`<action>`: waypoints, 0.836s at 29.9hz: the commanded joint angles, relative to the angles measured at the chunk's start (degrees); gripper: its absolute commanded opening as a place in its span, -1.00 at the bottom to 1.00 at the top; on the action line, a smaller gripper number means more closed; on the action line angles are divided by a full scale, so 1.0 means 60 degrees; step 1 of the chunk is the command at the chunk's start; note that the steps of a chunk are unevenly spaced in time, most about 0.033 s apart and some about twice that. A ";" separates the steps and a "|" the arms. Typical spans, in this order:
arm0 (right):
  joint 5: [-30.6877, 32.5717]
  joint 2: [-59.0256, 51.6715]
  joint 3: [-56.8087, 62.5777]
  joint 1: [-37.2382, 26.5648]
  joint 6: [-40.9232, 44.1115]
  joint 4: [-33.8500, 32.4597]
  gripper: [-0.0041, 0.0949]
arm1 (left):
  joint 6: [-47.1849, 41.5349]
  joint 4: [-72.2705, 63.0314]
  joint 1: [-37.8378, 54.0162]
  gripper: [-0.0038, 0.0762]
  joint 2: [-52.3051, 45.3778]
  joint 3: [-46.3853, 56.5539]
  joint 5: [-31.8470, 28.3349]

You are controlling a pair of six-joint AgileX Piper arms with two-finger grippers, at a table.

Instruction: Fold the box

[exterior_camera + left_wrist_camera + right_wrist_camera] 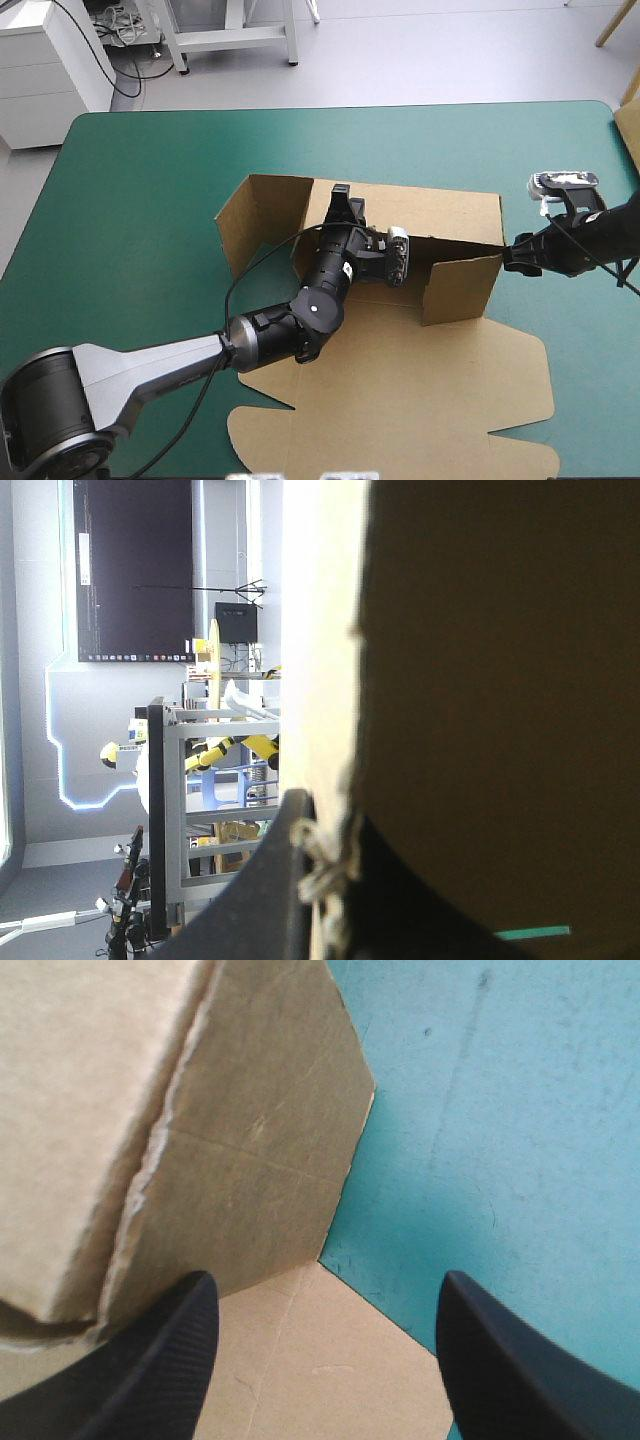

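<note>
On the teal-green cover (140,200), the brown box (400,380) lies long axis nine-to-three, walls half raised. The left gripper (341,200) pinches its twelve-o'clock wall, and the right gripper (512,262), fingers spread, sits just beside its three-o'clock corner.

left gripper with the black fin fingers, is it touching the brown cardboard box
Touching. The left wrist view shows the left gripper all but shut on a wall of the brown cardboard box.

Right claw (330,1285) spread wide beside the box (250,1160) wall.
</note>
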 commanded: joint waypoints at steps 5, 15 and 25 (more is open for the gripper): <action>-0.0374 -0.0805 0.0841 -0.0032 -0.0467 0.0916 0.27 | 0.0010 -0.0593 -0.0009 -0.92 -0.0145 -0.0083 -0.0240; -0.2676 -0.0785 0.2373 -0.0032 -0.2352 0.2475 0.25 | -0.0006 -0.0593 -0.0009 -0.92 -0.0145 -0.0083 -0.0240; -0.3583 -0.0770 0.2433 -0.0014 -0.3959 0.3749 0.22 | -0.0036 -0.0593 -0.0009 -0.92 -0.0145 -0.0083 -0.0259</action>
